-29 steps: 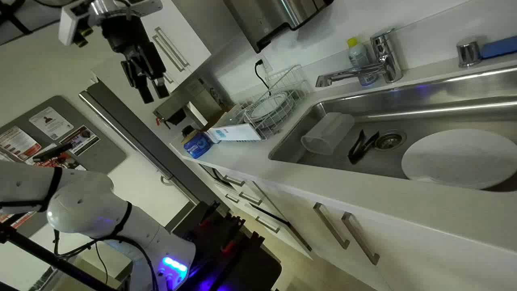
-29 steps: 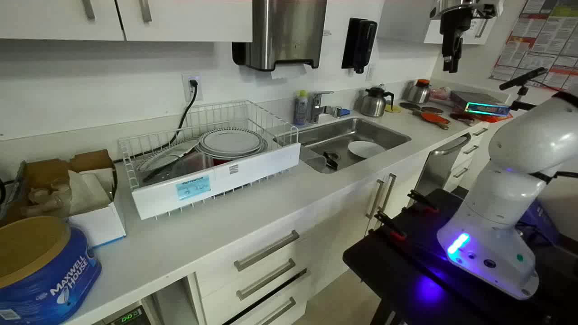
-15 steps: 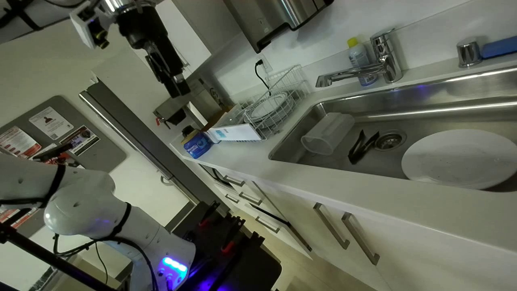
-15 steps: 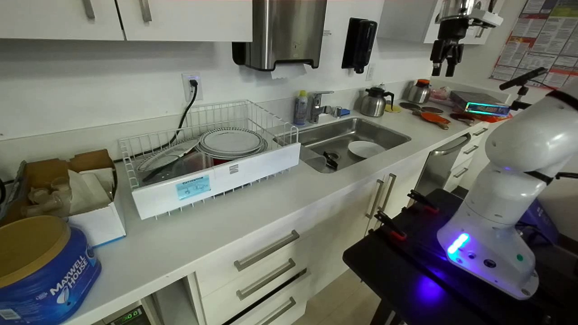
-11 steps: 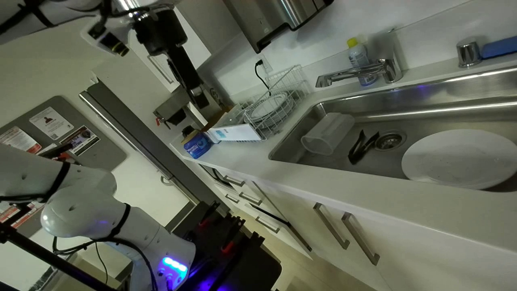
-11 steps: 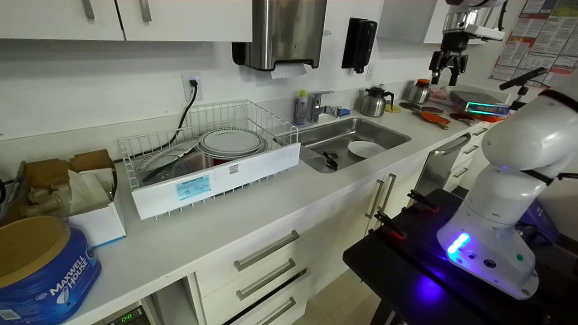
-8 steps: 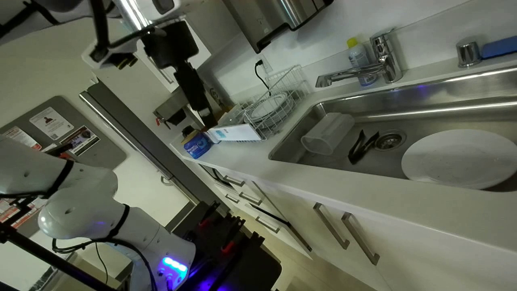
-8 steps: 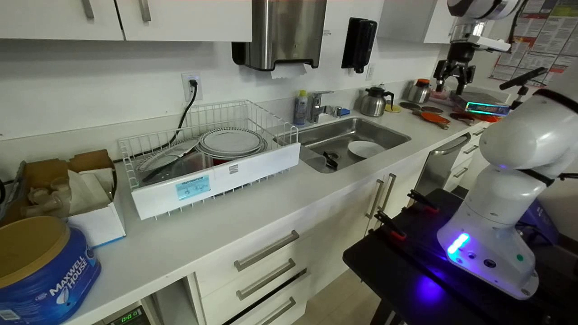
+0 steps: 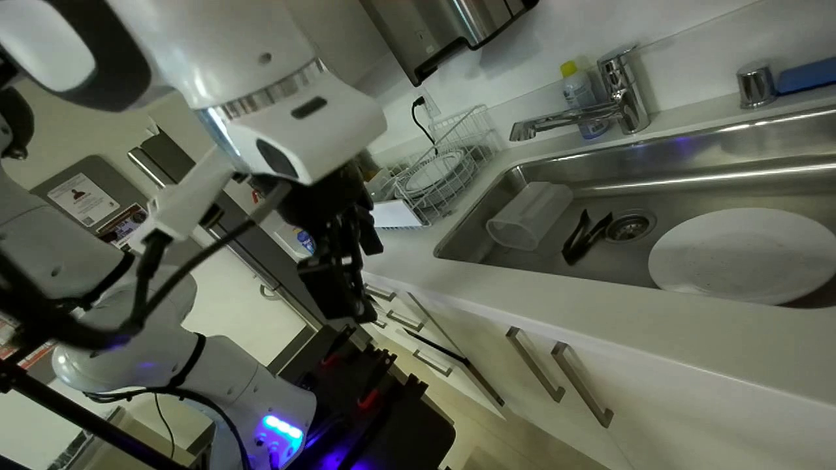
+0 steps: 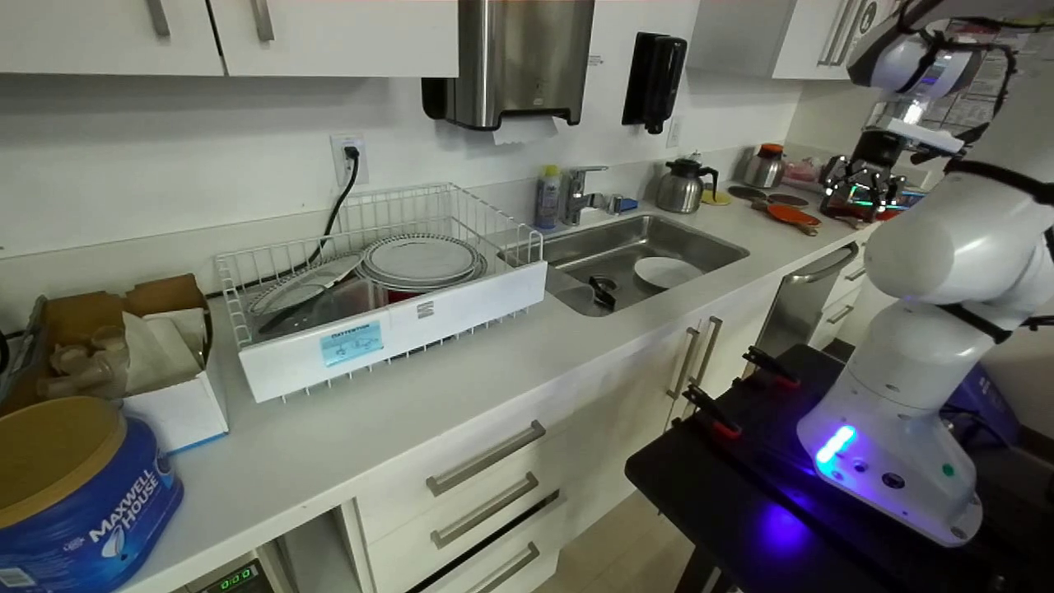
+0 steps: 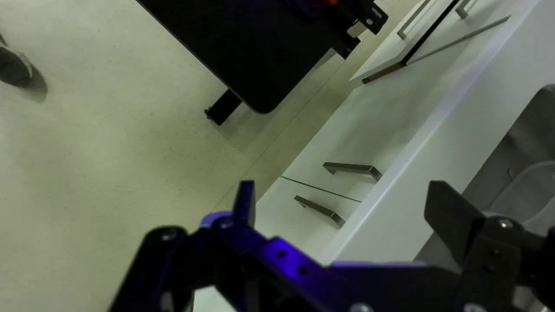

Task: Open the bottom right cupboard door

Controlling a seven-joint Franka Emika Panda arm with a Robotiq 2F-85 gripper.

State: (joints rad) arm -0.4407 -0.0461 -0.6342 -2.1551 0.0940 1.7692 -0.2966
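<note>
The bottom right cupboard door is a plain white panel, closed under the sink, in both exterior views (image 9: 692, 421) (image 10: 739, 350). Its silver bar handle (image 9: 582, 385) stands beside a matching handle (image 9: 535, 365) on the left-hand door. In the wrist view the door (image 11: 284, 216) and its handle (image 11: 320, 210) lie beyond my fingers. My black gripper is open, with nothing between its widely spread fingers in the wrist view (image 11: 342, 193). In both exterior views the gripper (image 9: 356, 281) (image 10: 860, 202) hangs in the air, apart from the door and handle.
A steel sink (image 9: 470, 251) is set in the white counter (image 9: 588, 313). A dish rack (image 10: 395, 329) stands on the counter. White drawers (image 10: 486, 469) are left of the doors, one slightly open. The black robot table (image 10: 741, 478) faces the cabinets. A foot (image 11: 15, 67) shows on the floor.
My gripper has come down from high by the wall cabinet to about counter height. In an exterior view it has moved down and right. Its wrist has turned. The door has not moved.
</note>
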